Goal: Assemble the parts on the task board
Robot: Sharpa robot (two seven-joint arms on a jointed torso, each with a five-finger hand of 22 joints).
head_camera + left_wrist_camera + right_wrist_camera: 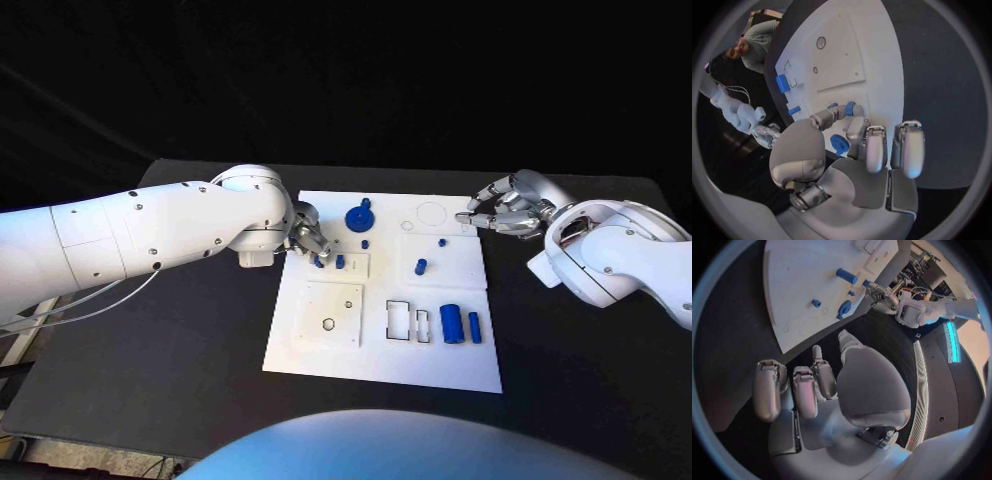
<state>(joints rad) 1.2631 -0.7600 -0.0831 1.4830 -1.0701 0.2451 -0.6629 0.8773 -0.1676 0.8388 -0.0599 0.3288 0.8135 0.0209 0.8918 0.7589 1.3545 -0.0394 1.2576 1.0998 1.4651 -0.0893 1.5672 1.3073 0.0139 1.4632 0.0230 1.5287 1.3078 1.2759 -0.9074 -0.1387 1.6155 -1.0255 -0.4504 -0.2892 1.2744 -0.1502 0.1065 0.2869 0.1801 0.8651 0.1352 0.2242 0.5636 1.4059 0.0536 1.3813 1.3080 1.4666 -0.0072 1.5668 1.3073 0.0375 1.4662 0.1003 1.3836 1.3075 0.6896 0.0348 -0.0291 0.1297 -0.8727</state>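
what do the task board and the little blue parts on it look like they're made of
The task board looks like matte white plastic or painted plate: flat, even, with cleanly cut recesses. The blue parts seem moulded or printed plastic: uniform colour with a soft, dull sheen. Neither is certain from looks alone.

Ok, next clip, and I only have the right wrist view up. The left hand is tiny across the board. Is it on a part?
Observer: Yes. In the left wrist view, the left hand has its fingertips at a small blue peg on the left part of the task board. I cannot tell whether it grips the peg.
Operator: And is the right hand carrying anything?
Observer: In the head view, the right hand is at the board's far right corner with its fingers curled in, and I can see no part in them.
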